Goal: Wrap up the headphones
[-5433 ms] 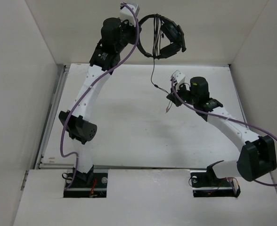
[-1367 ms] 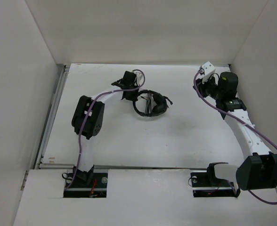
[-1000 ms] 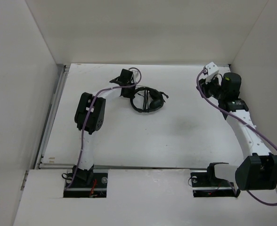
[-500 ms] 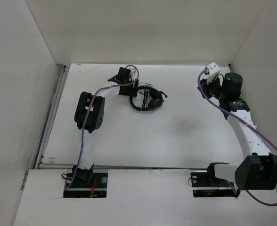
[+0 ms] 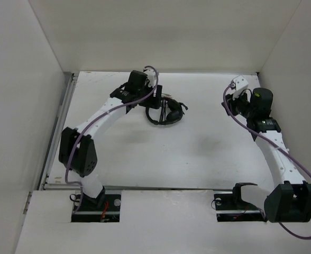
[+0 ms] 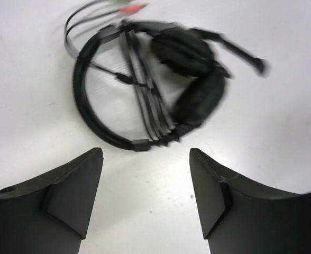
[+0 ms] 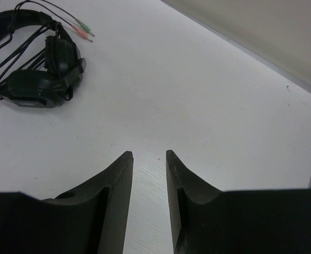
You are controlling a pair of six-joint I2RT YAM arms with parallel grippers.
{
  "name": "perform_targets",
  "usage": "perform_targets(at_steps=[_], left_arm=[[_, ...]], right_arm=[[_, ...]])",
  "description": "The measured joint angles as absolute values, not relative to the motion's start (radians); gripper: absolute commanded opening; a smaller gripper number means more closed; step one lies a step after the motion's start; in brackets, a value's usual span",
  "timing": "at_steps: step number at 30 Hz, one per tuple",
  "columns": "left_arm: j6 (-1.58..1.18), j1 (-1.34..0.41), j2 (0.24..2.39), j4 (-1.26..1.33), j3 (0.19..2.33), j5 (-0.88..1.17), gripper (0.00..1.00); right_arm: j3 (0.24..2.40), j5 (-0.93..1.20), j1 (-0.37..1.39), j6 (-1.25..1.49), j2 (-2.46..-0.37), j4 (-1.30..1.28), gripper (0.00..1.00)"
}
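Black headphones (image 6: pixel 184 53) lie flat, cable (image 6: pixel 147 100) wound across them; left claw (image 6: pixel 146 153) and right claw (image 7: pixel 148 153) parted, empty.

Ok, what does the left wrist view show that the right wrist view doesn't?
Only the left wrist view: the left gripper, jaws wide apart and empty, and a close look at the cable wound across the headband. Only the right wrist view: the right gripper, jaws slightly apart and empty, and the wall beyond the table. Both: the headphones lying untouched on that table, reddish plug tips beside them.
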State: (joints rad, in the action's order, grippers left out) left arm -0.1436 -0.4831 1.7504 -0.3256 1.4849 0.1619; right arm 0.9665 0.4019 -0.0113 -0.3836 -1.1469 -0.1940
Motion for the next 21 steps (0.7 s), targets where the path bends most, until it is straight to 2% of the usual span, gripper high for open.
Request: perform_targets(at_steps=[1, 2, 3, 4, 8, 14, 15, 16, 21], left_arm=[[-0.121, -0.505, 1.710, -0.334, 1.485, 0.160, 0.69], [-0.090, -0.527, 1.666, -0.343, 1.485, 0.159, 0.78], [-0.054, -0.545, 1.625, -0.353, 1.486, 0.157, 0.96], [-0.011, -0.562, 1.581, -0.368, 1.488, 0.158, 1.00], [0.126, -0.485, 1.434, -0.427, 1.502, 0.171, 1.00], [0.202, -0.083, 1.279, -0.464, 1.491, 0.157, 1.00], [0.207, -0.027, 1.254, -0.469, 1.476, 0.159, 1.00], [0.213, 0.031, 1.225, -0.477, 1.452, 0.165, 1.00], [0.207, 0.275, 1.124, -0.536, 1.322, 0.228, 1.00]], right_arm=[[0.958, 0.402, -0.011, -0.369, -1.137, -0.194, 0.41], [0.951, 0.402, -0.011, -0.354, -1.125, -0.195, 0.42], [0.946, 0.402, -0.012, -0.332, -1.112, -0.196, 0.43], [0.945, 0.402, -0.012, -0.307, -1.101, -0.196, 0.44], [0.945, 0.425, -0.052, -0.192, -1.049, -0.200, 0.49], [0.945, 0.451, -0.221, -0.048, -0.963, -0.255, 0.55], [0.945, 0.448, -0.241, -0.037, -0.948, -0.268, 0.60], [0.945, 0.442, -0.260, -0.028, -0.934, -0.281, 1.00], [0.991, 0.451, -0.390, -0.036, -0.902, -0.418, 1.00]])
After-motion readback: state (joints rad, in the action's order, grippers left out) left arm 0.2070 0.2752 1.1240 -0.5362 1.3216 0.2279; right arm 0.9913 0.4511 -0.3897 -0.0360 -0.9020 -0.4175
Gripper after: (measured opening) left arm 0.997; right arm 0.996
